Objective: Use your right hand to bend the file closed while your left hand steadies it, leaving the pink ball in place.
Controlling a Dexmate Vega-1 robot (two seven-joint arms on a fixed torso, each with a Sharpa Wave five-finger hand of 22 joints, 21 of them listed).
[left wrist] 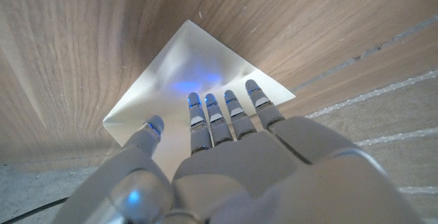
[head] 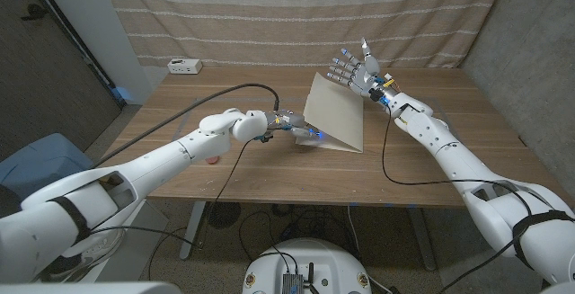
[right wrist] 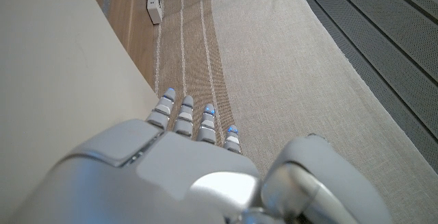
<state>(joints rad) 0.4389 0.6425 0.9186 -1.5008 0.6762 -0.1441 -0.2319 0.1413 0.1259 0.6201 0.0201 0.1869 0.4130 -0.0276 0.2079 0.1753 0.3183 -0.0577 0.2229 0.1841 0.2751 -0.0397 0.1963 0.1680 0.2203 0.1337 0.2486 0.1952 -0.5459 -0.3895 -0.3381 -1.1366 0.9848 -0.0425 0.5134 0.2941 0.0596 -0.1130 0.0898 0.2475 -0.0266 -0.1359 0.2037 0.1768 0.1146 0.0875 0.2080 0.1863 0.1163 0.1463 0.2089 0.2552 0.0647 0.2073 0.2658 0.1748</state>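
Note:
A beige file (head: 334,112) stands half open on the wooden table (head: 269,177), one flap on the wood and the other raised at a slant. My left hand (head: 292,130) reaches in from the left with straight fingers pressing the lower flap (left wrist: 198,66); the left hand (left wrist: 226,148) grips nothing. My right hand (head: 355,71) is up behind the raised flap's top edge, fingers spread and holding nothing. In the right wrist view the right hand (right wrist: 191,162) has its fingers beside the flap (right wrist: 55,59). A bit of pink (head: 213,159) peeks out under my left forearm.
A white power strip (head: 184,66) lies at the table's far left edge; the power strip (right wrist: 155,6) also shows by the striped curtain (head: 269,15). A blue bin (head: 36,164) stands left of the table. Bare wood runs along the table's near edge.

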